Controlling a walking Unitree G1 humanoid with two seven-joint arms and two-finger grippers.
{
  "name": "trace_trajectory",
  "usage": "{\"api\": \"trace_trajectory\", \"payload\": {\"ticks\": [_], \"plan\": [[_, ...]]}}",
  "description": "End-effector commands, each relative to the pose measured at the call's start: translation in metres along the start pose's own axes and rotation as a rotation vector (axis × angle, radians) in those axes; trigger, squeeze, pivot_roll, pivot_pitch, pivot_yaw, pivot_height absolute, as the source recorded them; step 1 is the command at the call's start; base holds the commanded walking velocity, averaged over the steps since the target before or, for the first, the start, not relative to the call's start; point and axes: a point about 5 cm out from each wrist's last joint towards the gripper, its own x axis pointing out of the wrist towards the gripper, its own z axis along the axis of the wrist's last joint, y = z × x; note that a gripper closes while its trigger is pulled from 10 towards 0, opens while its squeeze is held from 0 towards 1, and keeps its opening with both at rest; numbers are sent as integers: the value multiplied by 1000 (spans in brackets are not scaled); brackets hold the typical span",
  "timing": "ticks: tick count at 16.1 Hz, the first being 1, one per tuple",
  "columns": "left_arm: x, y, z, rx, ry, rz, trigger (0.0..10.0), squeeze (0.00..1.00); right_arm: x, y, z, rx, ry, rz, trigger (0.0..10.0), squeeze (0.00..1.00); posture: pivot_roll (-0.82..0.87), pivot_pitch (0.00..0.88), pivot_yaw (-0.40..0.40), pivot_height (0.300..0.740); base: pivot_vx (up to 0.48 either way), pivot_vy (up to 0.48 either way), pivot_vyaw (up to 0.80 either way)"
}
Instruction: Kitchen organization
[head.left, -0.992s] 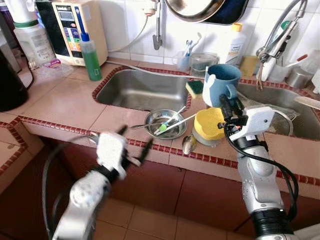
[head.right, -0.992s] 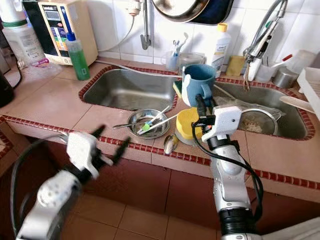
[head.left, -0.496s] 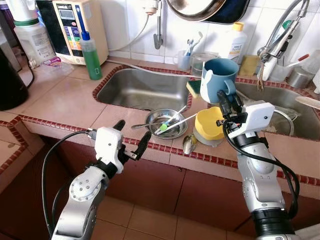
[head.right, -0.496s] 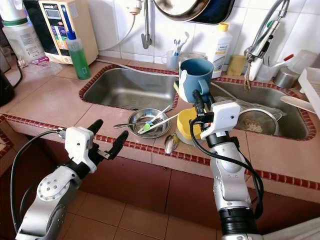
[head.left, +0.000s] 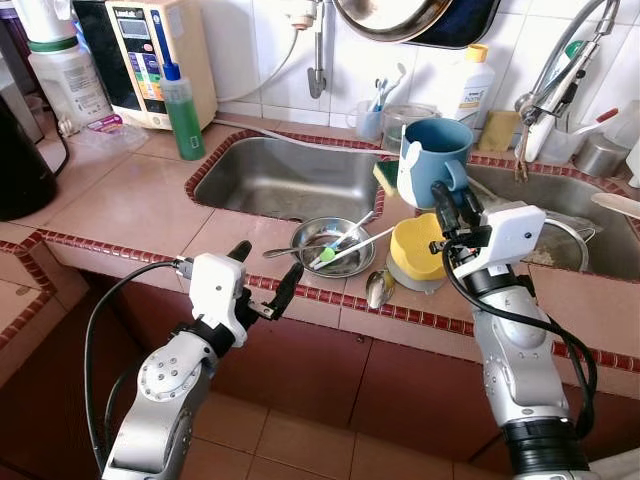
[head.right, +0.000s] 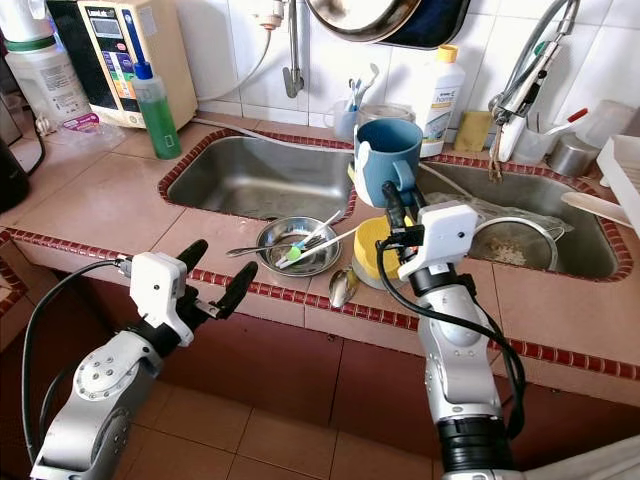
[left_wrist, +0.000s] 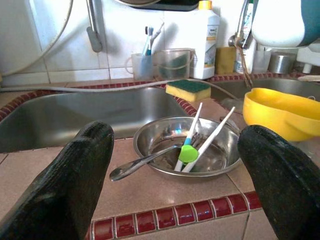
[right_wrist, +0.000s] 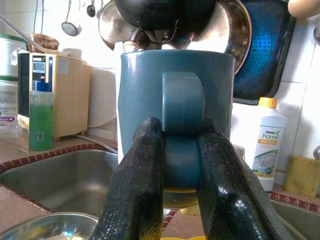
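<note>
Right gripper clamped on the handle of the blue mug, held upper right of centre above the yellow bowl; left gripper spread wide, lower left, before the counter edge.

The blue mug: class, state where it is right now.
The blue mug is held up by its handle in the right gripper, above the yellow bowl on the counter strip between the two sinks.

My right gripper has black fingers clamped on the blue mug. Below it: yellow bowl. Ahead of my left gripper: silver dish, terracotta counter, red-tile edging.
</note>
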Motion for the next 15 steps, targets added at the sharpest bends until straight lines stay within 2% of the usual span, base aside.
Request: {"api": "trace_trajectory", "payload": {"ticks": [1, 11, 15], "plan": [[0, 4, 1, 1, 7, 9, 10000, 0, 1, 3, 5, -6, -17, 16, 10000, 0, -105, 0, 8, 740, 0, 0, 0], [0, 0, -2, 7, 21, -7, 10000, 0, 1, 5, 3, 0, -13, 22, 10000, 0, -101, 0, 8, 740, 0, 412, 0], [0, -2, -1, 37, 12, -23, 10000, 0, -1, 5, 2, -4, -8, 20, 10000, 0, -101, 0, 9, 740, 0, 0, 0]]}}
